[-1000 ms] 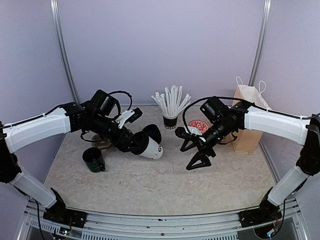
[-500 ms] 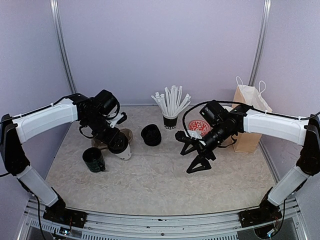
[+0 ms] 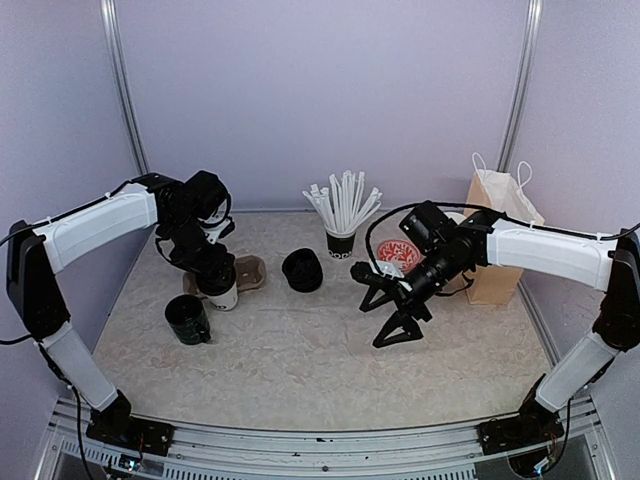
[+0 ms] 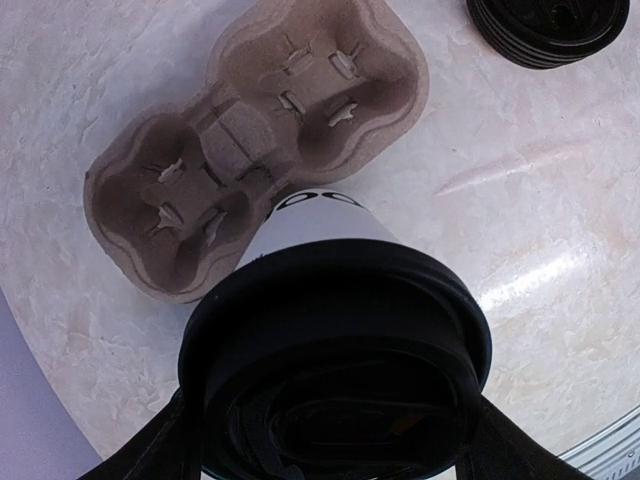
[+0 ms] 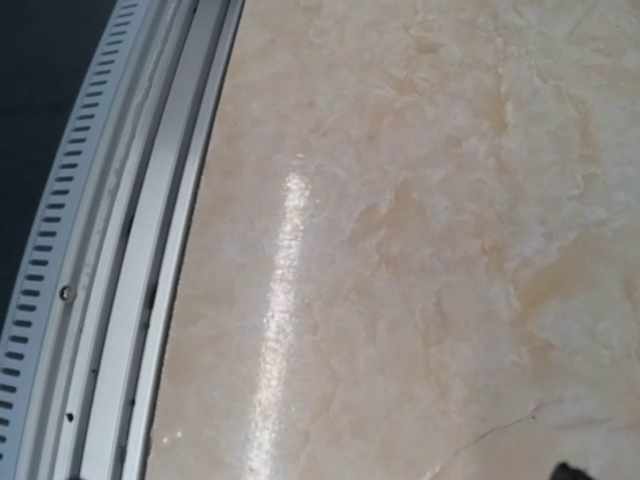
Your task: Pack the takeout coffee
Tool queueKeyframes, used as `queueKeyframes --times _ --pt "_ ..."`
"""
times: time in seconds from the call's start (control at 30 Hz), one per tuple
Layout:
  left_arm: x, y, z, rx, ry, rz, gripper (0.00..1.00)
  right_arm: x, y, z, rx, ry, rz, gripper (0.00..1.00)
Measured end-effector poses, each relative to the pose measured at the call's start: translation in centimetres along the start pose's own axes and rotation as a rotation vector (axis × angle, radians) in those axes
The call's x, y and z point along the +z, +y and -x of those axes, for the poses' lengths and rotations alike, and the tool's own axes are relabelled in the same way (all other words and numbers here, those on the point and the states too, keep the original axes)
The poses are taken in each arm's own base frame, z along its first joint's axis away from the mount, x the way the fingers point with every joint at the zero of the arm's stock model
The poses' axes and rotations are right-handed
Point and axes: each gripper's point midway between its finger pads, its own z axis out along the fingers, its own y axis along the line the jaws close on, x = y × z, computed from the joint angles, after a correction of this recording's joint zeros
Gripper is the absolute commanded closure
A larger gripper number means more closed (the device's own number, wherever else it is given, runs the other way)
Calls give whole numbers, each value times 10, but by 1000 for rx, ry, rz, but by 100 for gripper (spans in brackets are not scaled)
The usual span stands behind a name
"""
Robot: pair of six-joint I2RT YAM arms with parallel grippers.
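The takeout coffee (image 3: 223, 296) is a white paper cup with a black lid (image 4: 335, 340). It stands upright at the near edge of a brown pulp cup carrier (image 4: 250, 140) on the left of the table. My left gripper (image 3: 214, 276) comes down from above and is shut on the cup just under the lid, with a finger (image 4: 150, 455) on each side. I cannot tell whether the cup's base rests on the table. My right gripper (image 3: 395, 305) hangs open and empty over the table's middle right. The tip of a finger just shows at the bottom edge of the right wrist view.
A dark green mug (image 3: 187, 319) stands just in front of the cup. A stack of black lids (image 3: 302, 270) lies right of the carrier (image 3: 248, 272). Behind are a black cup of white straws (image 3: 341, 218), a red-and-white round thing (image 3: 398, 252) and a brown paper bag (image 3: 497, 240). The table's metal rail (image 5: 120, 250) shows in the right wrist view.
My left arm swung the cup from the table's middle, where it lay tilted, leftward and stood it upright by the carrier. The right arm barely moved.
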Motion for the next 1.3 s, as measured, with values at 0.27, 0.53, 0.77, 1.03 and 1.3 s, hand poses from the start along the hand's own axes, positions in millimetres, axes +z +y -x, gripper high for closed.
queueKeyframes --times 0.27,0.53,0.77,1.03,1.3 --pt "-8 -6 11 1 -21 -39 27 0 1 1 -9 -6 8 1" --pt "-41 42 17 -119 -116 8 27 4 2 -1 -4 -6 28 1" --pt "-55 142 1 -361 -137 201 27 7 3 -3 4 -11 52 1" --pt "-30 163 -15 -413 -43 256 24 9 6 -3 0 -19 71 1" --pt "-6 167 -33 -449 35 234 23 10 8 -8 5 -12 80 1"
